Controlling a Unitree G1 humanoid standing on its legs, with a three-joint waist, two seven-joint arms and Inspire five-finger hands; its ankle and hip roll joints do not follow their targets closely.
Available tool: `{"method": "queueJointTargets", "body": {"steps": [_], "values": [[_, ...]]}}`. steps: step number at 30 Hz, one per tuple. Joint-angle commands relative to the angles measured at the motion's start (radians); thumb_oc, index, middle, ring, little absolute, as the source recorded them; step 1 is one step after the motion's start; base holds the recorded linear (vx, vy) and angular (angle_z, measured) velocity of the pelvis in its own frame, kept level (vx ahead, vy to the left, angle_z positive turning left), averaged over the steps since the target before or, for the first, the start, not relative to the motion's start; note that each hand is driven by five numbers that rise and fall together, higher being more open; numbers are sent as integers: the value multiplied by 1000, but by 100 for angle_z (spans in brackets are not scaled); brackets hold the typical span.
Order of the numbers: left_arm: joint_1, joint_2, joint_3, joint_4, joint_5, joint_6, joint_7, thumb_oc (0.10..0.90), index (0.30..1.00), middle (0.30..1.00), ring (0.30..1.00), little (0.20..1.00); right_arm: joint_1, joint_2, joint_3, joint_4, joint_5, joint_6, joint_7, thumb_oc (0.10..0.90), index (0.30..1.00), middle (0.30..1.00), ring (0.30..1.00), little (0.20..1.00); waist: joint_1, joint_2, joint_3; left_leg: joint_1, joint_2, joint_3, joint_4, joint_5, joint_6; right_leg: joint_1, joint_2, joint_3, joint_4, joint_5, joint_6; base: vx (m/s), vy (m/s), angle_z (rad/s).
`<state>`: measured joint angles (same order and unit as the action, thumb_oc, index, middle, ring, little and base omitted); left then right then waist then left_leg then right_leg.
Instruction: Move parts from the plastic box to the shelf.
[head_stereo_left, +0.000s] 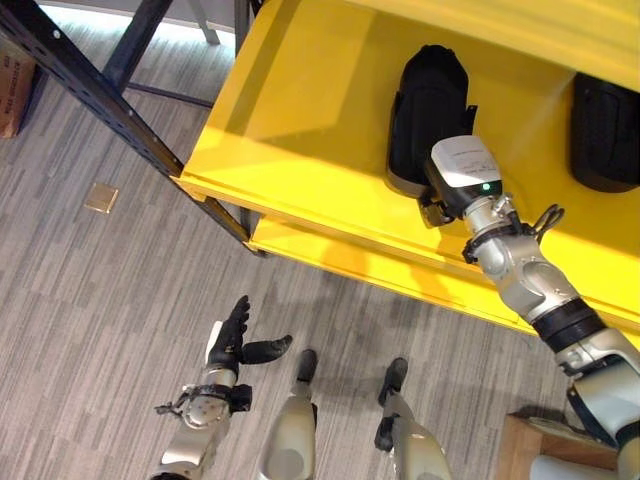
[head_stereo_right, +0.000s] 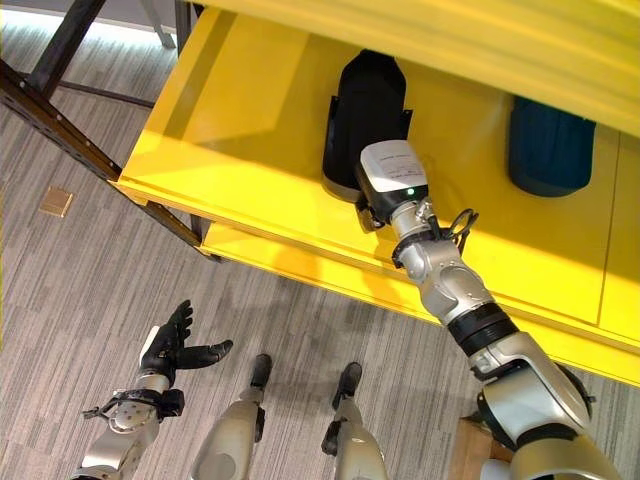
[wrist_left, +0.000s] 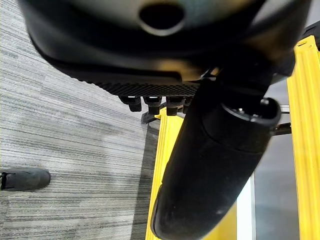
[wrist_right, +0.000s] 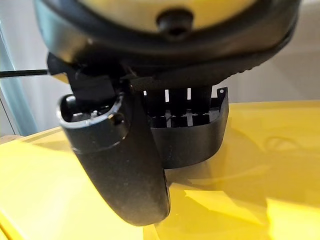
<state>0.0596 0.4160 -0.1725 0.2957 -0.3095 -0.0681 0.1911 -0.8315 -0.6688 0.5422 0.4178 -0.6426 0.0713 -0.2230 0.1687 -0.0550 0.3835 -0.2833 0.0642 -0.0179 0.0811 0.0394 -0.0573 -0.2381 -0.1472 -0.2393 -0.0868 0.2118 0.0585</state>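
Left eye view, part (head_stereo_left: 428, 110): black, long, rounded at its far end, lying flat on the yellow shelf (head_stereo_left: 300, 130); open end under the right wrist.
Left eye view, second part (head_stereo_left: 604, 130): dark, rounded, also flat on the shelf, well apart from the first, further along the same board.
Left eye view, right hand (head_stereo_left: 432, 212): at the first part's near end, just inside the shelf's front edge; fingers hidden behind the wrist, grip cannot be told here.
Left eye view, left hand (head_stereo_left: 232, 338): low over the grey floor (head_stereo_left: 90, 320), off the shelf's front edge, fingers straight and spread, thumb out, holding nothing.
Left eye view, surroundings: dark metal post (head_stereo_left: 110, 105) slanting past the shelf's corner; small tan plate (head_stereo_left: 101, 197) on the floor beyond it.
Right eye view, shelf contents: both parts, nothing between them.
Left wrist view: fingers straight, thumb extended, yellow shelf edge (wrist_left: 167, 150) past them; a dark shoe (wrist_left: 25, 179) on the floor.
Right wrist view: black ribbed part end (wrist_right: 192, 130) resting on the shelf board against the fingers; thumb beside it; whether clasped, cannot tell.
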Motion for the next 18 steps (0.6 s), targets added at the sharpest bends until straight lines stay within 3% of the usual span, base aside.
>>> {"method": "queueJointTargets", "body": {"steps": [1, 4, 6, 7, 8, 9, 18], "values": [[13, 73, 1, -72, -9, -75, 35, 900, 1000, 1000, 1000, 1000, -127, 5, -56, -19, 35, -3, -96, 400, 300, 300, 300, 300, 11, -7, -29, -42, 4, 14, -9, 43, 16, 113, -92, -11, 148, -158, 93, 0, 0, 0], [11, 74, 0, -72, -10, -75, 38, 900, 1000, 1000, 1000, 1000, -124, 19, -67, -17, 44, 2, -109, 400, 300, 300, 300, 300, 10, -6, -29, -42, 4, 14, -9, 44, 16, 114, -93, -13, 144, -157, 94, 0, 0, 0], [10, 74, 1, -72, -10, -73, 39, 900, 1000, 1000, 1000, 1000, -121, 29, -79, -18, 51, 4, -117, 541, 498, 498, 498, 498, 10, -5, -29, -42, 5, 14, -9, 45, 16, 115, -93, -11, 143, -156, 94, 0, 0, 0], [11, 73, 1, -72, -11, -73, 40, 900, 1000, 1000, 1000, 1000, -118, 32, -86, -20, 56, 5, -122, 582, 555, 555, 555, 555, 9, -5, -29, -42, 5, 14, -9, 45, 15, 115, -92, -11, 143, -156, 94, 0, 0, 0], [11, 73, 0, -72, -10, -72, 41, 900, 1000, 1000, 1000, 1000, -116, 39, -96, -26, 65, 6, -131, 773, 822, 822, 822, 822, 8, -4, -30, -41, 5, 14, -10, 45, 15, 115, -92, -11, 142, -156, 94, 0, 0, 0], [11, 74, 0, -71, -9, -71, 42, 900, 1000, 1000, 1000, 1000, -114, 45, -102, -27, 72, 8, -137, 900, 1000, 1000, 1000, 1000, 8, -3, -30, -41, 5, 14, -11, 46, 16, 115, -92, -11, 142, -155, 95, 0, 0, 0], [13, 66, 6, -71, 1, -55, 51, 900, 1000, 1000, 1000, 1000, -63, 95, -177, -143, 119, -4, -179, 900, 1000, 1000, 1000, 1000, 6, 3, -35, -39, 1, 14, -18, 47, 17, 116, -95, -12, 138, -153, 96, 0, 0, 0]]}}
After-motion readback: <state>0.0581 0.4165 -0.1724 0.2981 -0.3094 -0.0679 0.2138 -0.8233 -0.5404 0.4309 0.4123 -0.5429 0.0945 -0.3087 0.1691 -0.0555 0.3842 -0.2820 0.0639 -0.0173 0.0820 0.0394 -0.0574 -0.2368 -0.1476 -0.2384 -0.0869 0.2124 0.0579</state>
